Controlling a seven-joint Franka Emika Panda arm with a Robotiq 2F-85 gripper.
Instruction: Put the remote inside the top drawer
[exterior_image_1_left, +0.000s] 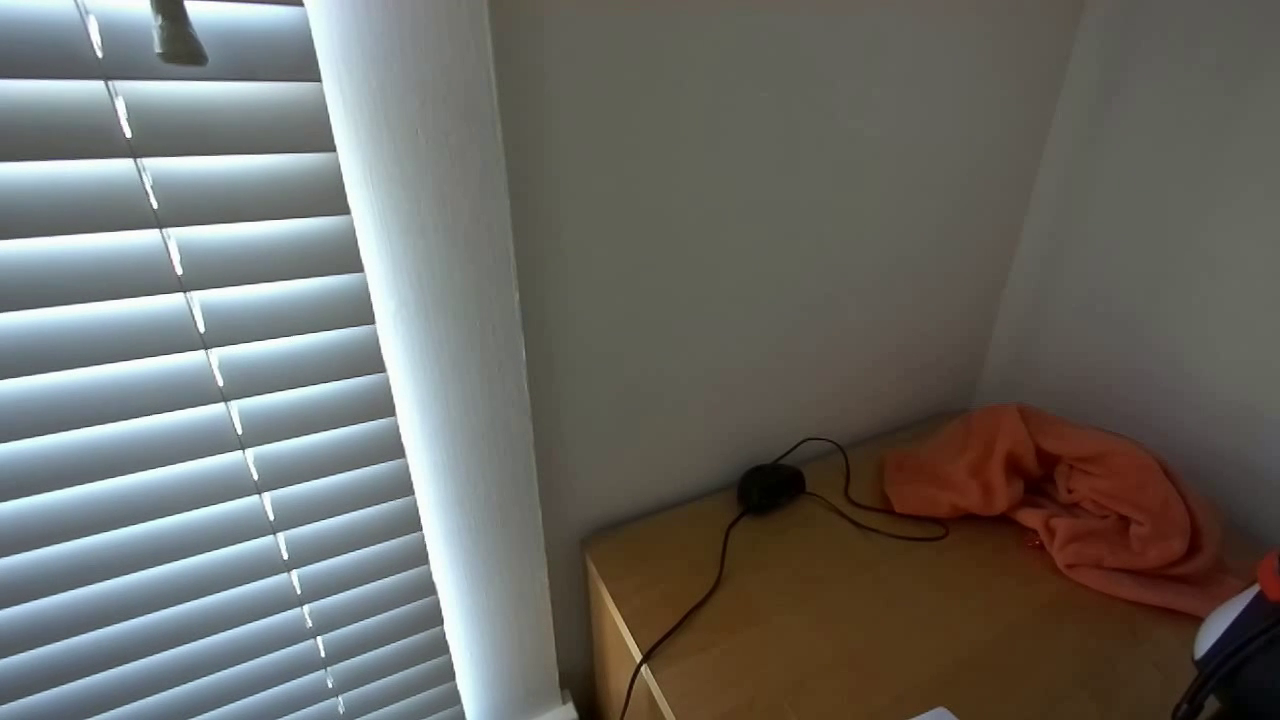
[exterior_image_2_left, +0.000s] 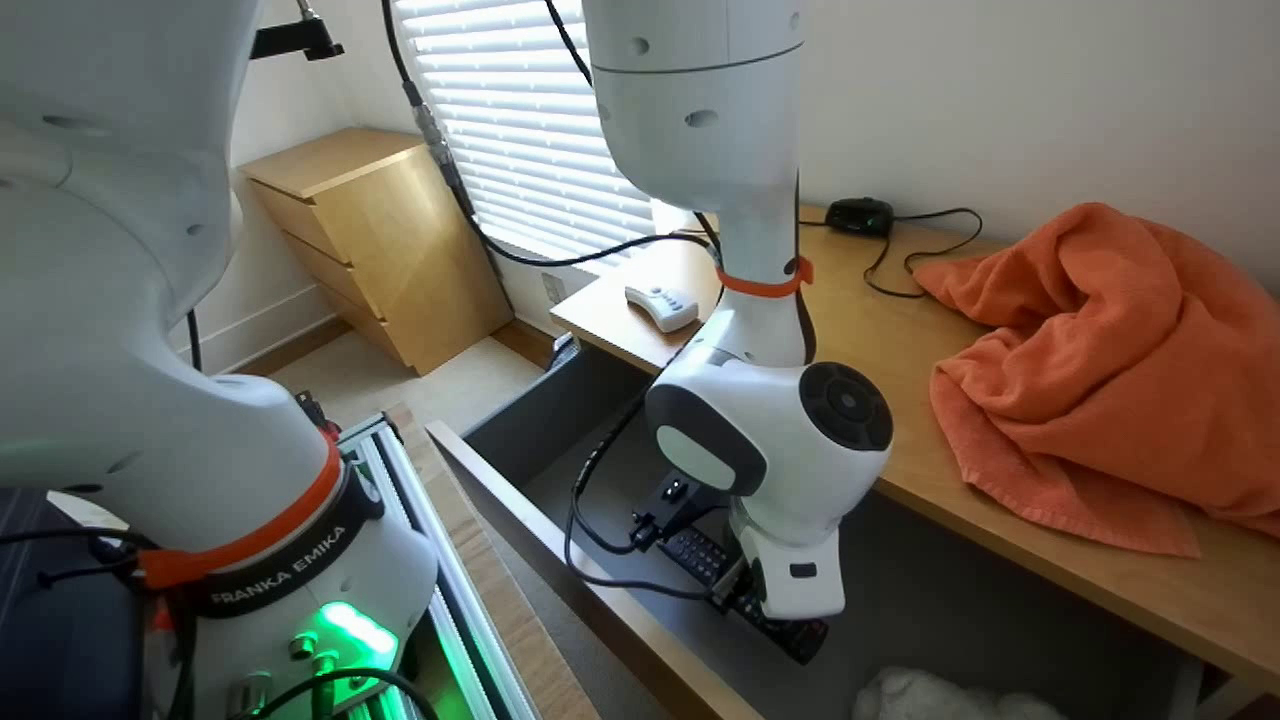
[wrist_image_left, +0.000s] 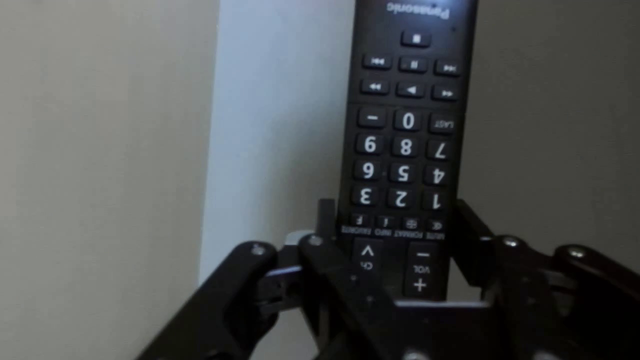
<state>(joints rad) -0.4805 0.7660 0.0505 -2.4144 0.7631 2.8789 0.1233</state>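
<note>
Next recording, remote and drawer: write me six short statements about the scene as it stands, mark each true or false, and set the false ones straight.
1. The gripper has the remote between its fingers. True.
2. A white controller and an orange cloth lie on the wooden top. True.
3. The remote is turned face down. False: its button side shows in the wrist view.
4. The drawer is pulled open. True.
5. The remote lies on the wooden top. False: it is at the open drawer; whether it touches the drawer's floor cannot be told.
6. The orange cloth touches the white controller. False: they lie apart.
</note>
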